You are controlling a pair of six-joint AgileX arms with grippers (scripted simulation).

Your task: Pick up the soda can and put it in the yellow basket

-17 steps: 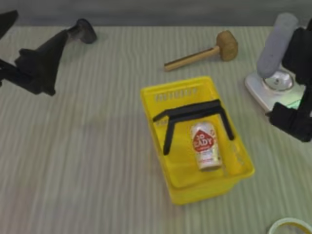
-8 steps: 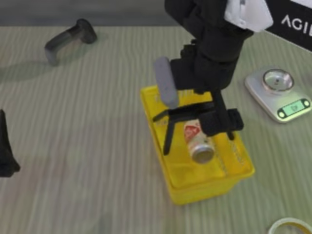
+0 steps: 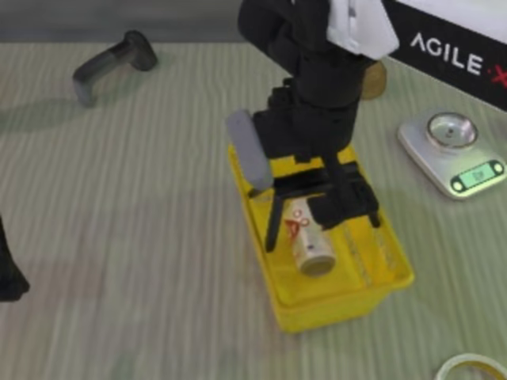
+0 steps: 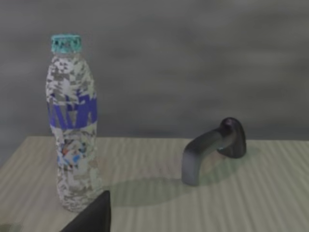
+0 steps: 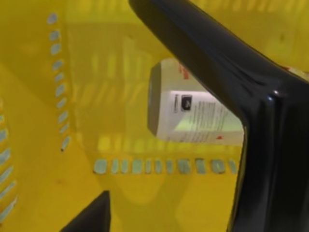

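Perhaps a lab: tabletop scale (image 3: 452, 153).

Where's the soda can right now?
In the top view the soda can lies tilted inside the yellow basket, right of centre on the table, just under the right hand and beside the basket's black handle.

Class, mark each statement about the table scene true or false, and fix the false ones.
1. The soda can lies inside the yellow basket. True.
2. The right tool is over the basket. True.
3. The left tool is holding the can. False: it sits at the table's left edge, far from the can.
4. The kitchen scale stands left of the basket. False: it is to the right.
5. A plastic bottle stands upright on the table. True.
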